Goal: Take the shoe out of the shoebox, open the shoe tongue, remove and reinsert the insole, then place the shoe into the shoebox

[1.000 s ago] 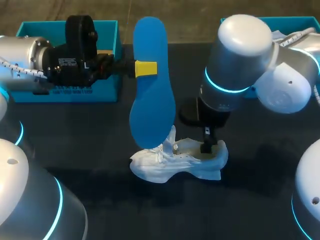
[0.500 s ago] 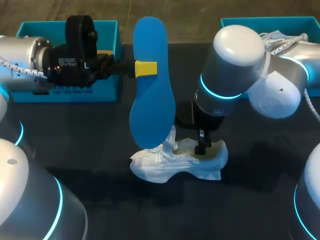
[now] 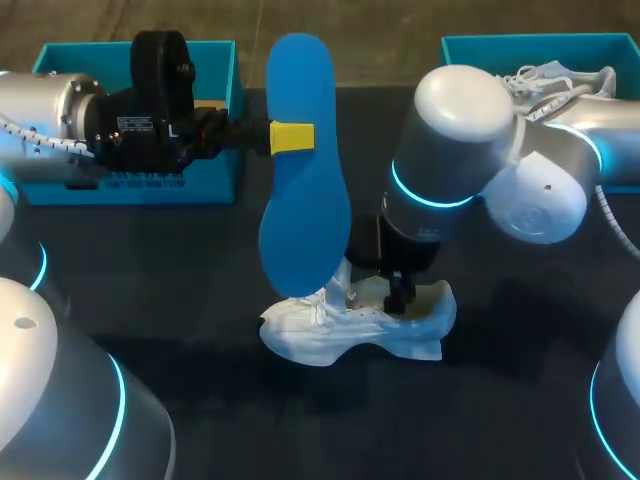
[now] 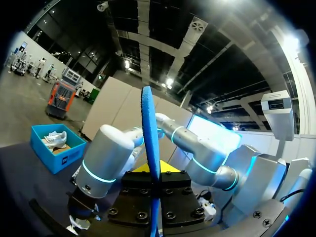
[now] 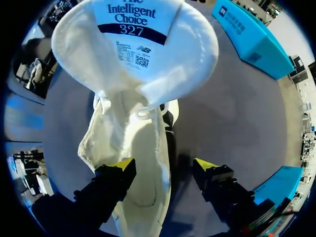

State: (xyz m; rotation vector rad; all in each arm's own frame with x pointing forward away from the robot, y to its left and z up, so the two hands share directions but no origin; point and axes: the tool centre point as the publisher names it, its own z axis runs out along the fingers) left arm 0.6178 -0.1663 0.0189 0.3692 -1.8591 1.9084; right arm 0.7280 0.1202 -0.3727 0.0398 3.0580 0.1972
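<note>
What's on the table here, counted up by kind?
Blue shoeboxes: 2, left shoebox and right shoebox.
White shoes: 2, shoe on the table and shoe in the right shoebox.
Blue insole: 1.
Total: 5.

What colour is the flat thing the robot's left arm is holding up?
Bright blue. The flat foam insole shows best in the head view.

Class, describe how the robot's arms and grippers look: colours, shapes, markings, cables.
Both the left arm and right arm are rounded silver-white shells with cyan rings at the joints and pale cables. The left arm's wrist is black with a white label. The left gripper and right gripper have black fingers with yellow tips.
</note>
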